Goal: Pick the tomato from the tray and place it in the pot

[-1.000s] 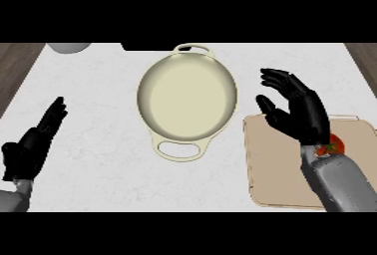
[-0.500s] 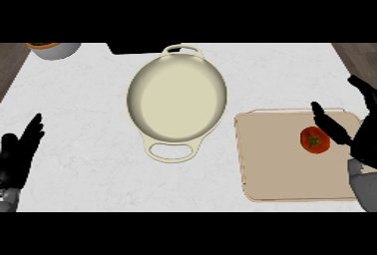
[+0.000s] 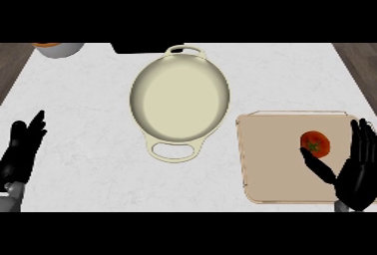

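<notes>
Head view looks steeply down on a pale marbled counter (image 3: 88, 99), with a cream oval pot (image 3: 180, 97) standing just left of centre, one loop handle toward the top of the frame and the other toward the bottom, its inside bare. At the right of the frame lies a beige tray (image 3: 276, 159), only a small gap from the pot's rim, and the red tomato (image 3: 315, 143) with its green stem sits on the tray's right half, toward the upper part. The right hand (image 3: 357, 172) rises from the lower right corner over the tray's right edge, fingers straight and spread, thumb angled toward the tomato and ending just below it; whether it touches cannot be told. The left hand (image 3: 22, 152) rests at the lower left edge, fingers straight and pointing up, holding nothing. A grey bowl (image 3: 57, 48) with something orange inside shows at the upper left corner.
</notes>
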`<state>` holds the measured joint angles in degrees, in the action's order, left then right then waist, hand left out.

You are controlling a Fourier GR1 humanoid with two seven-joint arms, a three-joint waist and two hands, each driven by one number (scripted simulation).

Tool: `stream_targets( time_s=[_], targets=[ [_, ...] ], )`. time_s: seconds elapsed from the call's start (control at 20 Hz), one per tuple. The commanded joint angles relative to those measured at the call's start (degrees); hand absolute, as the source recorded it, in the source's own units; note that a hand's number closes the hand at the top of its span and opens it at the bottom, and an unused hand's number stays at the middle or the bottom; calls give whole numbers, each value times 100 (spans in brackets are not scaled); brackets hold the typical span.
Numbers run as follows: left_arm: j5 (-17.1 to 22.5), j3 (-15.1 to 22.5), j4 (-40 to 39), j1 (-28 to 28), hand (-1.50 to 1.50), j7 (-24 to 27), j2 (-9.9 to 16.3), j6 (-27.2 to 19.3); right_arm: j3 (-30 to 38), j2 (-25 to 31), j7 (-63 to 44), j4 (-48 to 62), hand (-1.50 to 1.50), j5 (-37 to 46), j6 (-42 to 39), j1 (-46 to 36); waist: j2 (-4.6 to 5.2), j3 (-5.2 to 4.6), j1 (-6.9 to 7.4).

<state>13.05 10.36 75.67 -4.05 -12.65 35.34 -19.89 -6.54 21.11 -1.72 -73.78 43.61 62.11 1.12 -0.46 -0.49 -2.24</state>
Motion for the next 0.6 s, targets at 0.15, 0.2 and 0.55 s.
stream_targets(
  time_s=[0.15, 0.2, 0.55],
  targets=[
    [14, -26, 199, -152, 0, -233, 74, 30, 366, -410, -1597, 186, -150, 1599, -989, 395, 35, -34, 82],
    [-36, -43, 109, -150, 0, -182, 93, 1, 398, -404, -1844, 65, -150, 1751, -1281, 329, 42, -45, 84],
    [-232, 234, 276, -207, 0, -407, -136, -171, 23, -970, -3819, -565, -150, 2872, -3518, 205, 36, -10, 232]
  ],
)
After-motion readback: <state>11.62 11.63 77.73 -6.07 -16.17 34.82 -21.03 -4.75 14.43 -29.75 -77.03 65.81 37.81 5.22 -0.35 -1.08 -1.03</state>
